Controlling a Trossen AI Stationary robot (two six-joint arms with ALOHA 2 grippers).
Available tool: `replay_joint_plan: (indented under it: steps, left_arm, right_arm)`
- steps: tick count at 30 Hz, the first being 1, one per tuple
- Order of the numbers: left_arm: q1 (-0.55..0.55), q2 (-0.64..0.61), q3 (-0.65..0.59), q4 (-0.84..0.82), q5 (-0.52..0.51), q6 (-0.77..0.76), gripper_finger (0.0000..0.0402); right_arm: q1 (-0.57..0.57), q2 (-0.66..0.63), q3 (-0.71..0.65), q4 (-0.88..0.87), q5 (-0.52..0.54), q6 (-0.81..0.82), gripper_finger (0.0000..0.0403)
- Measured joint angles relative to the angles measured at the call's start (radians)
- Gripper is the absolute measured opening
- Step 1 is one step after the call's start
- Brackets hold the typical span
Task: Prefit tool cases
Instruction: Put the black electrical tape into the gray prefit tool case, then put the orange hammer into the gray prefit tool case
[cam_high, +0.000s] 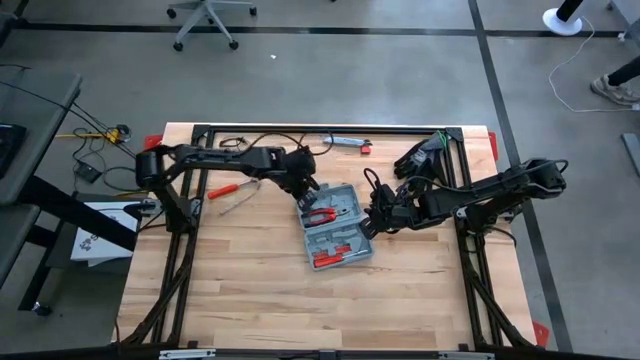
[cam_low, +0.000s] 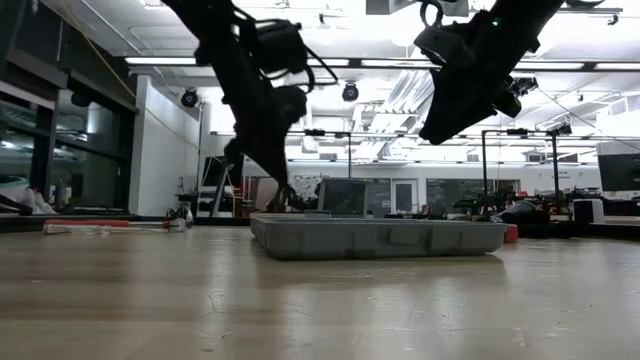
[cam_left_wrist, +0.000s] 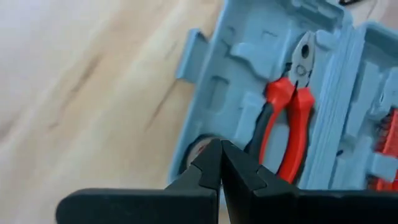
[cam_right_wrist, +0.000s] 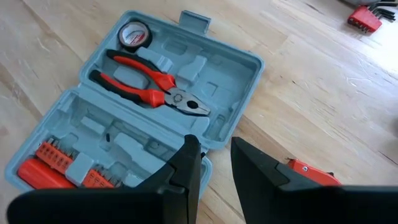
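Over the open tool case (cam_high: 336, 236), closed left gripper (cam_left_wrist: 219, 163) hovers; right gripper (cam_right_wrist: 214, 163), part-open and empty, flanks its edge.

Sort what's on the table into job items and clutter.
Job:
- open tool case
- red-handled pliers seated in it
- round tape roll
- orange bit set
- left gripper, fingers shut, over the case

Lying about:
- black gloves
- loose red-handled tool
- red hex key set

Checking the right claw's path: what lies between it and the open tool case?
Nothing: in the right wrist view, right claw hangs over tool case's near edge.
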Motion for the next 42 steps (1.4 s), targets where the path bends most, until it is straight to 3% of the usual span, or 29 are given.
replay_joint_plan:
  steps: [6,16,23,29,33,37,42]
  left_arm:
    - [-0.001,-0.080,-0.001,-0.169,-0.138,0.058,0.0000]
    - [0.147,-0.218,-0.178,-0.180,-0.116,0.126,0.0023]
    - [0.287,-0.328,-0.328,-0.229,-0.116,0.135,0.0091]
    - [0.347,-0.335,-0.422,-0.230,-0.088,0.144,0.0174]
    - [0.375,-0.331,-0.439,-0.229,-0.142,0.144,0.0218]
    - [0.404,-0.331,-0.441,-0.227,-0.179,0.145,0.0239]
    - [0.441,-0.310,-0.441,-0.227,-0.128,0.196,0.0243]
  right_arm:
    - [0.000,0.000,0.000,0.000,0.000,0.000,0.0083]
    - [0.001,0.000,0.000,-0.001,-0.001,0.000,0.0083]
    - [0.001,0.000,0.000,-0.006,-0.002,-0.010,0.0083]
    - [0.000,0.000,0.000,-0.007,0.006,-0.037,0.0083]
    - [0.000,0.000,0.000,-0.008,0.007,-0.038,0.0083]
    - [0.000,0.000,0.000,-0.009,0.007,-0.037,0.0083]
    - [0.000,0.000,0.000,-0.010,0.008,-0.038,0.0083]
